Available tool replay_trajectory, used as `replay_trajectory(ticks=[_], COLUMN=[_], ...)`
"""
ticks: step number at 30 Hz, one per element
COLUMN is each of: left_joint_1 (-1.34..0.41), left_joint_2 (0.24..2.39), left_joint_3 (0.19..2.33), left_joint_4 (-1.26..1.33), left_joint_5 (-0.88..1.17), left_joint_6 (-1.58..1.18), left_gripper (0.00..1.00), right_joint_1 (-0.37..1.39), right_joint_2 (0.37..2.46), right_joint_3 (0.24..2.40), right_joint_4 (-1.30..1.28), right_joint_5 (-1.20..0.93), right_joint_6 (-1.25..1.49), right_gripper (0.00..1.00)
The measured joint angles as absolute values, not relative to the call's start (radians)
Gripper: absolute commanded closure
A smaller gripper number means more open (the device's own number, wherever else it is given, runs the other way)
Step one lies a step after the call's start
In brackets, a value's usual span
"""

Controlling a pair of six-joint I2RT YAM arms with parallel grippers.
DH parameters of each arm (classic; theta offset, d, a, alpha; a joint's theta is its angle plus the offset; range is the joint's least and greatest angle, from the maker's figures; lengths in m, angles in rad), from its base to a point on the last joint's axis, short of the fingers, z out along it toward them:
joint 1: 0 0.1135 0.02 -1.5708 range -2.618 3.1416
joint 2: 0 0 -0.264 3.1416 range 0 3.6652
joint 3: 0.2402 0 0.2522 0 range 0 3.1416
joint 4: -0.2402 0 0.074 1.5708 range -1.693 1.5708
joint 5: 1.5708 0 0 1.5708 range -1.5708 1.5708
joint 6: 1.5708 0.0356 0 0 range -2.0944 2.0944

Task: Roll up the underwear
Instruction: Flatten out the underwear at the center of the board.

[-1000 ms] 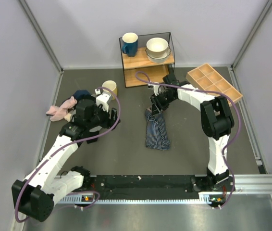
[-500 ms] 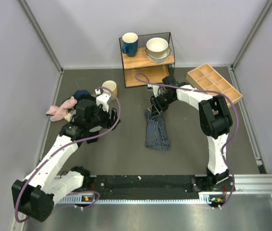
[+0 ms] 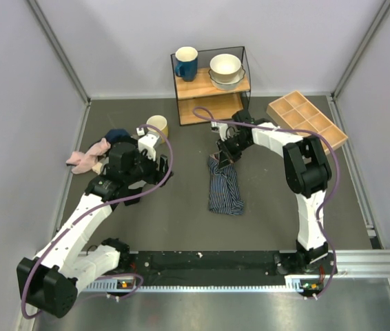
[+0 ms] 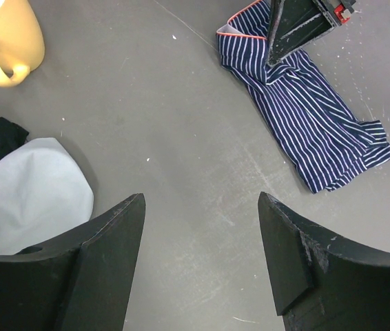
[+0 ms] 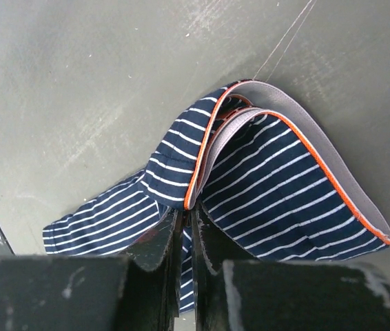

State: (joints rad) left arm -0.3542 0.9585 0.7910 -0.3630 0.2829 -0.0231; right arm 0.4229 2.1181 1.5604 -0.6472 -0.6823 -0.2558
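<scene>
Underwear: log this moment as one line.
underwear: unrolled | right fingers: shut on its waistband end | left fingers: open, empty | step: rolling not yet started

Navy underwear [image 3: 224, 189], thin white stripes, lying crumpled lengthwise, orange-edged grey waistband folded at far end.

The underwear [image 3: 224, 187] lies mid-table [image 3: 181, 224], the shelf [image 3: 196, 88] behind it, the divided tray [image 3: 307, 118] to its right, the cloths [image 3: 85, 157] far left.
</scene>
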Motion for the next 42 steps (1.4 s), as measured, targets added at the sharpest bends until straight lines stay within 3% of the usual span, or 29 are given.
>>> replay_trajectory(ticks=[14,29,36,39,42], left_joint_1=[-0.358,-0.447,-0.447,-0.447,-0.447], left_joint_2=[1.088,1.724,1.814,1.843,1.864], left_joint_3=[0.789,0.988,1.034,1.074,1.101], left_joint_4=[-0.253,0.069,0.102,0.103,0.096], left_joint_5=[0.529,0.577,0.584,0.579,0.575], left_joint_6=[-0.148,-0.434,-0.475,-0.473,-0.468], left_gripper=[0.26,0.29,0.45,0.58,0.81], right_joint_1=[0.423,0.422,0.422,0.421,0.420], right_joint_2=[2.018,2.016,2.016,2.016,2.016], right_joint_3=[1.559,1.546,1.546,1.546,1.546], right_joint_4=[-0.659,-0.662,-0.663,-0.662,-0.662], right_joint_5=[-0.748,-0.825,-0.829,-0.829,-0.829], right_joint_6=[-0.289,-0.284,-0.284,-0.284,-0.284], right_gripper=[0.99,0.99,0.99,0.99,0.99])
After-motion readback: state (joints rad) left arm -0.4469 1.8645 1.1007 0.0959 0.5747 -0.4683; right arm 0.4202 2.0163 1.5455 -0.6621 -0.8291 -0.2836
